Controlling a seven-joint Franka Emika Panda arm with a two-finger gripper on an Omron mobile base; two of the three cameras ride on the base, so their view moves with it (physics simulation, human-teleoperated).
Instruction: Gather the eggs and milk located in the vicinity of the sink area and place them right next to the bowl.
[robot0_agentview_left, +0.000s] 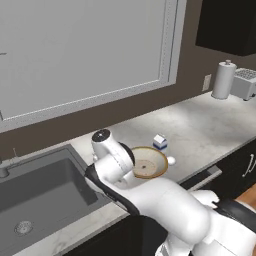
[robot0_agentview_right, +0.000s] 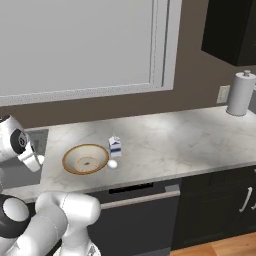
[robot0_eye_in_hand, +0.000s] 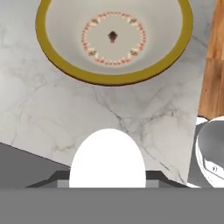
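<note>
The gripper (robot0_eye_in_hand: 107, 186) is holding an egg (robot0_eye_in_hand: 107, 159), the white ovoid sitting right between the finger tips in the hand view, over the marble counter (robot0_agentview_right: 170, 140) on the sink (robot0_agentview_left: 45, 190) side of the bowl (robot0_agentview_right: 85, 158). The risk here, I'd judge, is that smooth rounded shell: it is offering the fingers very little to bite on, so a tilt or a jolt could be rolling it out, and if it is let go too high it could be rolling off toward the counter's front edge or dropping into the bowl rather than beside it. That egg is looking plain, glossy and unmarked. On the far side of the bowl, 1 other egg (robot0_agentview_right: 113, 164) is lying just beside the rim, and the milk (robot0_agentview_right: 115, 146), a small white carton with a blue band, is standing upright close by.
</note>
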